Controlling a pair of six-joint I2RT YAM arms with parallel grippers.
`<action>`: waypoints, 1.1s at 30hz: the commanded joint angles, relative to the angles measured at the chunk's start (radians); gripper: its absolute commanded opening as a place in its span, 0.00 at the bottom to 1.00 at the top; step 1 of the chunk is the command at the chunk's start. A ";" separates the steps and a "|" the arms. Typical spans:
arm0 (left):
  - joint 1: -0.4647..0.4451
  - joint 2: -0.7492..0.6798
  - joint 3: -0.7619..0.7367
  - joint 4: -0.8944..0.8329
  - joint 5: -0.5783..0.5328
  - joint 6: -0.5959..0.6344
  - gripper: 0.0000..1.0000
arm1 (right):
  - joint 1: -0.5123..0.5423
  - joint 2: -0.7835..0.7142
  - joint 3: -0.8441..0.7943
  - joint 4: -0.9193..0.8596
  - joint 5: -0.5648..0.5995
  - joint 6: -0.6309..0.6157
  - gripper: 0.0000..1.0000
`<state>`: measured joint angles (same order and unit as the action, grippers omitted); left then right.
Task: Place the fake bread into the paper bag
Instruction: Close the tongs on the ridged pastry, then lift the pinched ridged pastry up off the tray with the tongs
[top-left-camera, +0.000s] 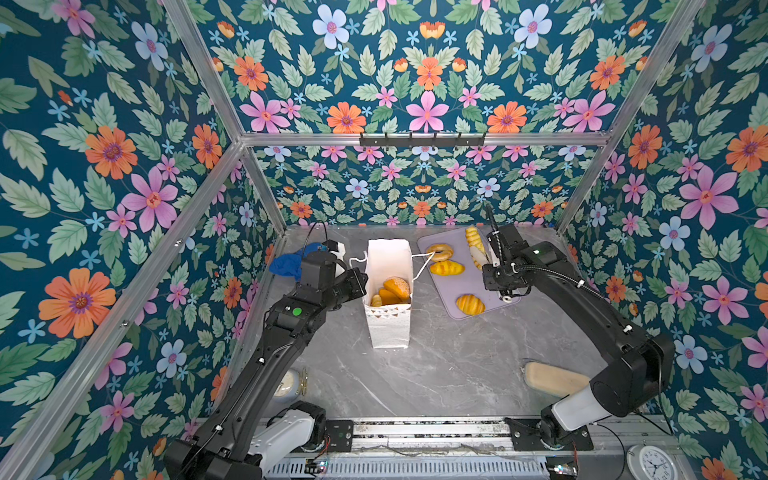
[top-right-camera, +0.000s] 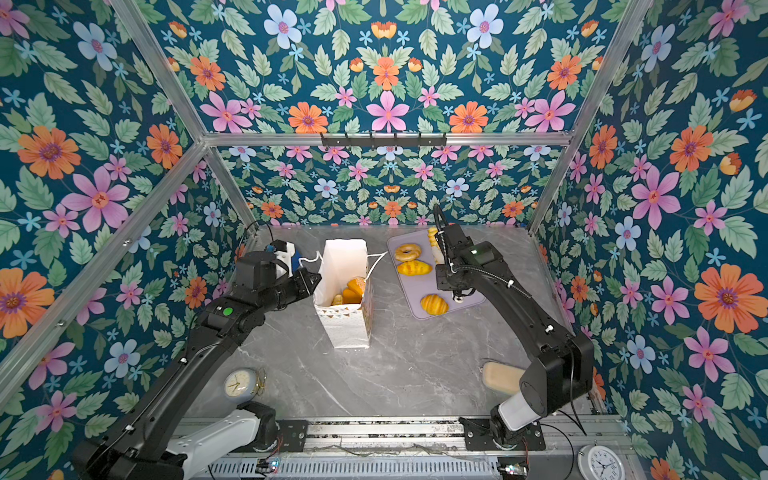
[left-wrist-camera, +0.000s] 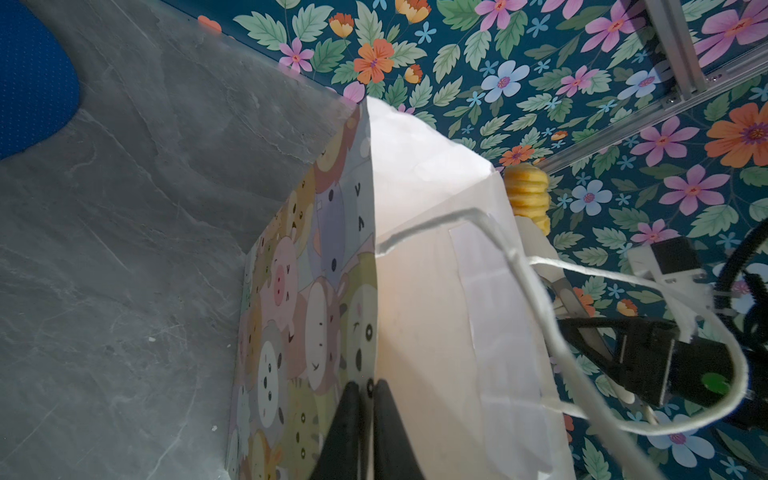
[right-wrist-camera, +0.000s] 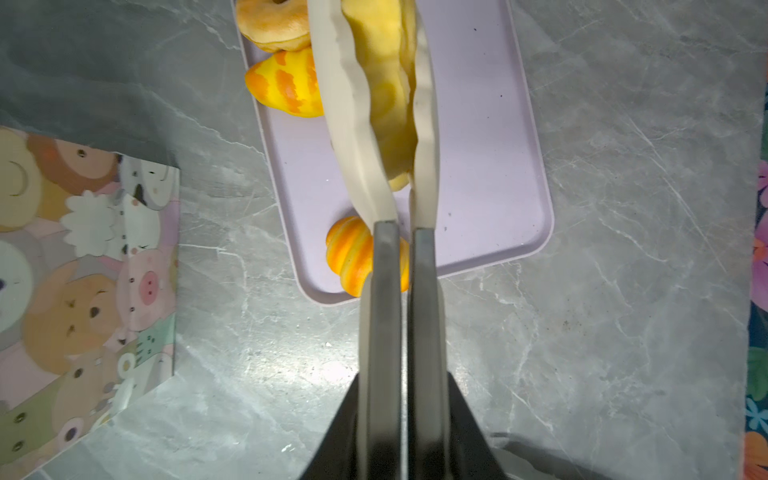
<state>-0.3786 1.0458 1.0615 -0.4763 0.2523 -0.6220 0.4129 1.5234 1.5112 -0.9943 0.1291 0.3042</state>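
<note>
The white paper bag (top-left-camera: 388, 328) stands upright mid-table with fake bread (top-left-camera: 397, 286) inside. My left gripper (left-wrist-camera: 368, 388) is shut on the bag's side wall (left-wrist-camera: 415, 249) at the rim. My right gripper (right-wrist-camera: 405, 374) is shut on a pair of cream-tipped tongs (right-wrist-camera: 386, 291). The tongs clamp a long yellow loaf (right-wrist-camera: 386, 83) above the lilac tray (top-left-camera: 457, 286). On the tray lie a ring bagel (top-left-camera: 439, 251), an oval striped loaf (top-left-camera: 446, 268) and a striped bun (top-left-camera: 469, 304). In both top views the held loaf (top-right-camera: 433, 237) is over the tray's far end.
A blue cloth (top-left-camera: 286, 264) lies at the back left behind my left arm. A pale beige oblong (top-left-camera: 548, 378) lies near the right arm's base. A small clock (top-right-camera: 240, 382) sits front left, and a white clock (top-left-camera: 650, 463) is off the table's front right.
</note>
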 joint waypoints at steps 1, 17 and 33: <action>0.001 -0.003 0.005 0.004 -0.005 0.007 0.11 | 0.003 -0.028 0.008 0.021 -0.058 0.027 0.20; 0.001 0.004 -0.008 0.021 0.002 0.006 0.10 | 0.002 -0.139 0.030 0.021 -0.140 0.077 0.20; 0.001 -0.003 -0.020 0.040 0.005 -0.006 0.10 | 0.003 -0.255 0.029 0.046 -0.287 0.153 0.20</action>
<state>-0.3782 1.0466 1.0454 -0.4564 0.2531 -0.6254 0.4133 1.2846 1.5440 -0.9947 -0.1074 0.4244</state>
